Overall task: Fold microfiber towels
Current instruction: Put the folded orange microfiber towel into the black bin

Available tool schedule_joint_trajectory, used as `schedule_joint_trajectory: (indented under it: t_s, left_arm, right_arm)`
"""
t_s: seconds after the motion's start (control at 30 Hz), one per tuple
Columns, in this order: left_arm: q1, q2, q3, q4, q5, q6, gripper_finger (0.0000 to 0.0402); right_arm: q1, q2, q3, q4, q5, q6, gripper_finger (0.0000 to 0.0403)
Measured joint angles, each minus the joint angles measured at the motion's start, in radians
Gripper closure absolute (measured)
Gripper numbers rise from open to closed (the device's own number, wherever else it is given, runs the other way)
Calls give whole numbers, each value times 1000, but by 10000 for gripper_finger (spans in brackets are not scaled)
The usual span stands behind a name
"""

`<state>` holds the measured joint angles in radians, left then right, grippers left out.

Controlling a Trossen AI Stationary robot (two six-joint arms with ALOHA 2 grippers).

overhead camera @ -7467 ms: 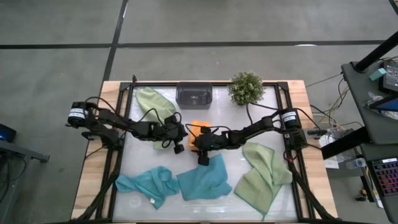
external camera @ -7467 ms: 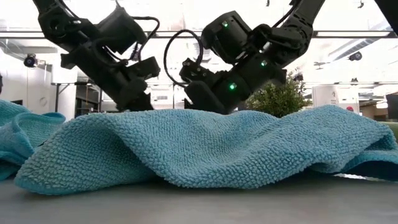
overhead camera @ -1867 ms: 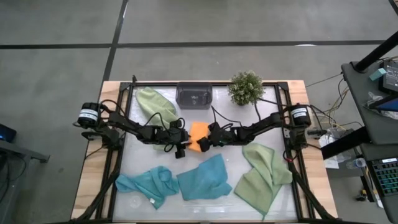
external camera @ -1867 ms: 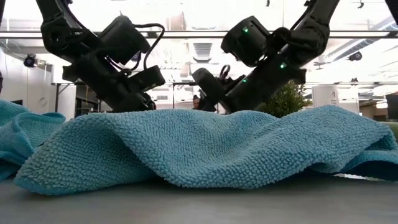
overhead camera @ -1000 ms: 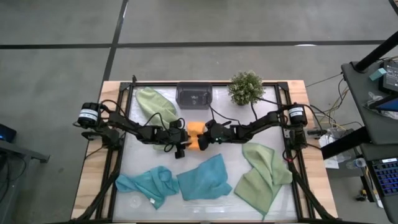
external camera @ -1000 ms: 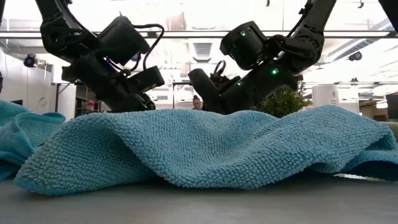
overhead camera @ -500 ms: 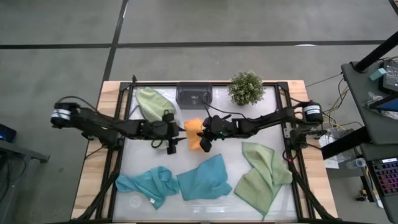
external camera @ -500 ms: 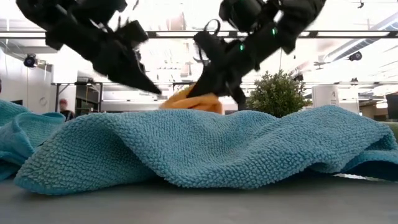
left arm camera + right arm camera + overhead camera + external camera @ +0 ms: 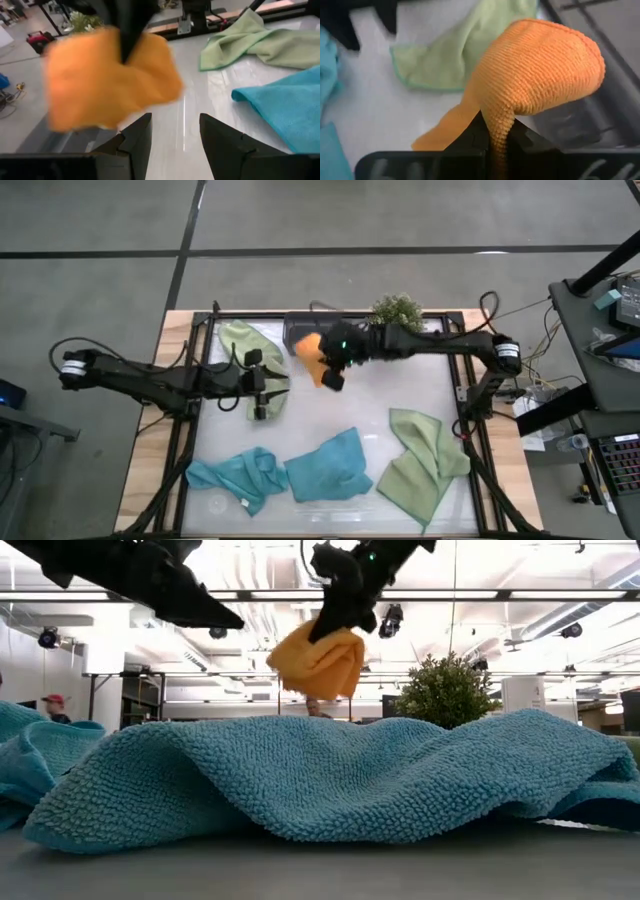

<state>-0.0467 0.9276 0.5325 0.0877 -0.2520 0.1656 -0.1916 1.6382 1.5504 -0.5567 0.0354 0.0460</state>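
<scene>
Orange towel (image 9: 312, 347), bunched, hangs by the far tray (image 9: 300, 328), pinched in the right gripper (image 9: 335, 366); four towels lie unfolded. Low view: it dangles clear. Left wrist view: the left gripper (image 9: 172, 131) stands apart, empty. Most folding remains, I judge.

We see grey concrete floor (image 9: 90, 240) crossed by dark seams, a side desk (image 9: 600, 310), and bright ceiling lights (image 9: 560, 560) overhead.

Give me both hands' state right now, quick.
Left hand: open, holding nothing, over the green towel.
Right hand: shut on the orange towel, lifted near the tray.
</scene>
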Motion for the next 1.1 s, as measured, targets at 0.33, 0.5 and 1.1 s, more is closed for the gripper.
schedule_joint_trajectory:
  t_s: [0.33, 0.5, 1.1]
  left_arm:
    - [1, -117, -53, -2, -19, 9, 251]
    - [1, -173, -53, -2, -19, 9, 251]
    - [1, -222, -53, -27, -19, 32, 251]
  right_arm:
    - [-193, 27, 170, -53, -239, -96, 390]
    - [-243, 89, 234, -73, -410, -232, 390]
    - [-319, 366, 557, -231, -557, -905, 390]
